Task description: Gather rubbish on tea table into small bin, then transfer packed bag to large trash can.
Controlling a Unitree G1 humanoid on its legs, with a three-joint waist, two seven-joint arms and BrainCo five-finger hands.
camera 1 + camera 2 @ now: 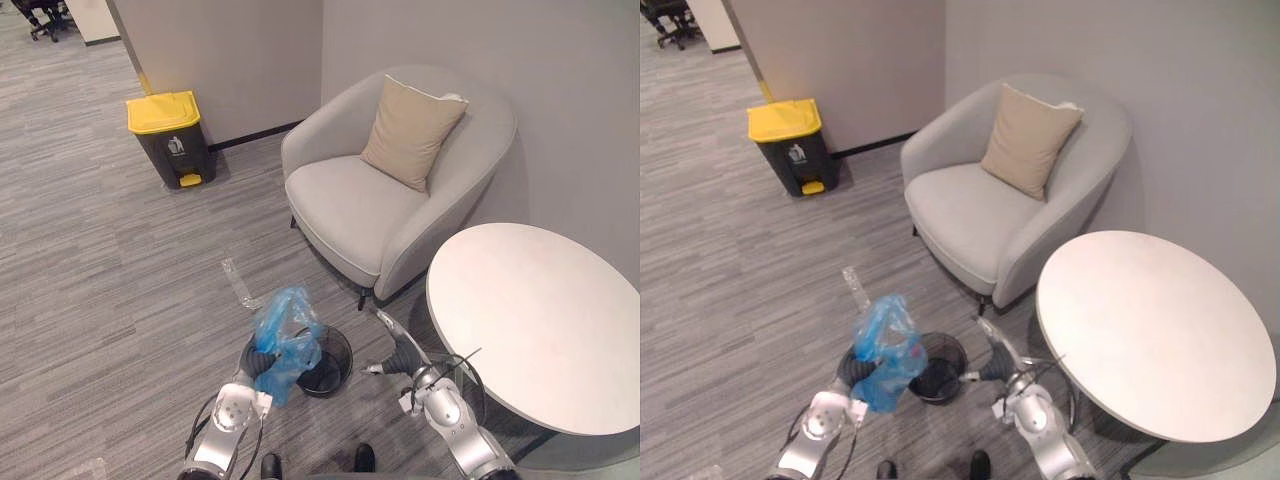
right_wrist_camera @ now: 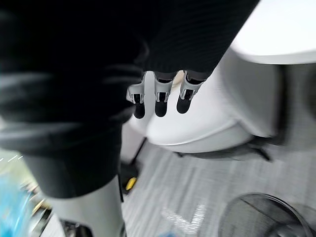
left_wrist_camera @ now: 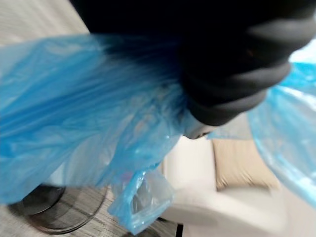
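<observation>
**Blue bag up at the left hand, bin just beside it**

Blue and crumpled, the bag [image 1: 285, 335] shows low in the head view at about 7 o'clock. It bunches up against the dark cover of the left hand [image 1: 258, 362], and its loose top rises above that hand. In the left wrist view the plastic spreads across the hand's cover, and the hand is closed on it. The black mesh bin [image 1: 338, 348] stands on the grey carpet [image 1: 110, 270] at the bag's 3 o'clock, just beside it. The bag's right side overlaps the bin's left rim, and contact cannot be judged.

The right hand [image 1: 397, 348] hangs at the bin's 3 o'clock, between the bin and the round white table [image 1: 540, 320]. Its fingers [image 2: 158, 98] are straight and spread loosely, holding nothing and pointing toward 11 o'clock.

The table fills the 4 o'clock part of the view. A grey armchair [image 1: 340, 205] sits at 12 o'clock against the wall [image 1: 560, 80], with a beige cushion [image 1: 412, 130] leaning on its back. The chair's near edge is close to the table's far rim.

The dark can [image 1: 178, 150] with a yellow lid stands well apart at 10 o'clock, against the wall. A strip of clear plastic [image 1: 238, 283] lies on the carpet between the can and the bag, nearer the bag.
</observation>
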